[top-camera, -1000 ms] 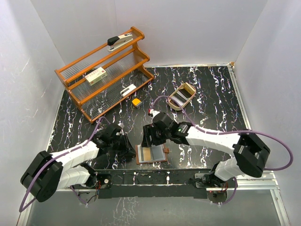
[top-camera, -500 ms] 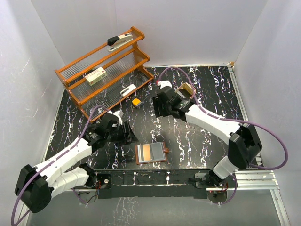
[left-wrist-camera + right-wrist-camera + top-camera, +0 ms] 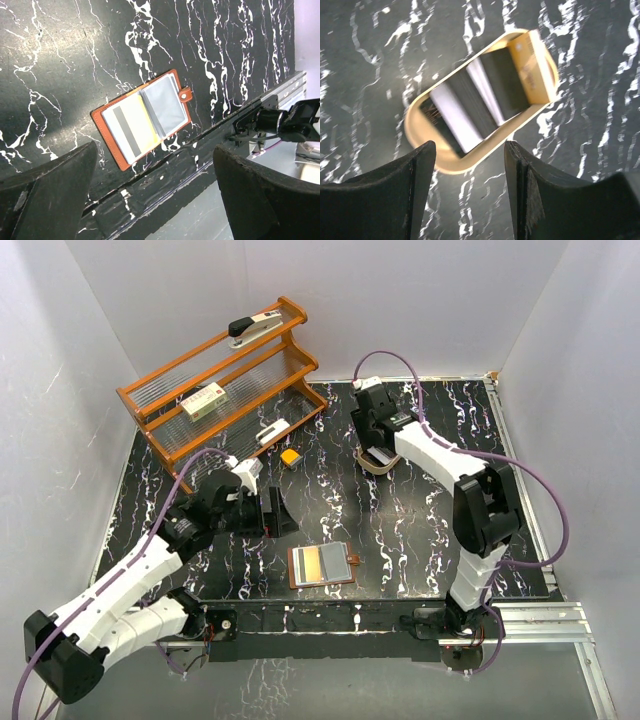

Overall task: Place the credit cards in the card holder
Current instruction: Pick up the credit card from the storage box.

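The card holder (image 3: 322, 565) lies open near the table's front edge, reddish-brown with grey pockets (image 3: 167, 102). A card with a yellow face and a grey stripe (image 3: 127, 127) sits in its left pocket. My left gripper (image 3: 275, 512) hovers up and to the left of it, open wide and empty (image 3: 155, 200). Pale credit cards (image 3: 452, 115) stand among dark ones in the tan oval tray (image 3: 422, 145). Just above that tray hangs my right gripper (image 3: 470, 200), open with nothing between its fingers. In the top view the right gripper (image 3: 372, 435) covers most of the tray (image 3: 380, 469).
An orange shelf rack (image 3: 220, 390) stands at the back left with a stapler (image 3: 255, 325) and a small box (image 3: 203, 400) on it. A small yellow-orange block (image 3: 291, 456) lies before it. A metal rail (image 3: 270, 107) runs along the table's front edge. White walls enclose the table.
My left gripper has opened and pulled up and slightly back, away from the card holder. The right arm has swung from the holder to the tray at the back.
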### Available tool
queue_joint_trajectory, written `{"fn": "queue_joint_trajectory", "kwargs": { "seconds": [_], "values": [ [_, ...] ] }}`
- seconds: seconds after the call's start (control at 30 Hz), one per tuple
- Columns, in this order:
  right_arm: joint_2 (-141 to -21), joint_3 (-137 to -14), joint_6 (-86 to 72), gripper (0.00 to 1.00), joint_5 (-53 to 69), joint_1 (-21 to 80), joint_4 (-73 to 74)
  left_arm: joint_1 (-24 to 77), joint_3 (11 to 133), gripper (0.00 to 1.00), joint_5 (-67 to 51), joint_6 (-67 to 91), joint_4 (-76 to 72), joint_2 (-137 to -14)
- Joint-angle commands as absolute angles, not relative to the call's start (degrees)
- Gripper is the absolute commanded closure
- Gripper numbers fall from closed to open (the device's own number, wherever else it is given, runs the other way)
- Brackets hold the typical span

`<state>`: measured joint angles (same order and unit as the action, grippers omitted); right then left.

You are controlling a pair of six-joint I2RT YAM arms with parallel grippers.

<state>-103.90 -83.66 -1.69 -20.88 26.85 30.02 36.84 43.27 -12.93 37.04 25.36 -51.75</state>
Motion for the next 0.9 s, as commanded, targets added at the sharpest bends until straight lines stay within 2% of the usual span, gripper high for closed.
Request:
{"fn": "queue_joint_trajectory", "kwargs": {
  "seconds": [0.0,0.27,0.5,0.87],
  "values": [
    [-107.49,-90.43,5.95,0.45,-28.02,24.18,29.38,36.74,44.25,0.01,-13.50,31.94,27.96,-50.13],
    [-118.10,-99.54,13.83,0.47,-33.74,20.27,31.14,36.74,38.80,0.01,-14.35,32.30,23.61,-47.94],
    [-125.25,-107.05,17.83,0.47,-35.02,18.26,33.18,36.74,40.46,0.01,-12.30,31.04,25.58,-49.94],
    [-128.09,-108.19,18.75,0.53,-32.44,16.85,32.97,36.74,41.42,0.01,-9.85,30.87,27.53,-47.87]
  ]
}}
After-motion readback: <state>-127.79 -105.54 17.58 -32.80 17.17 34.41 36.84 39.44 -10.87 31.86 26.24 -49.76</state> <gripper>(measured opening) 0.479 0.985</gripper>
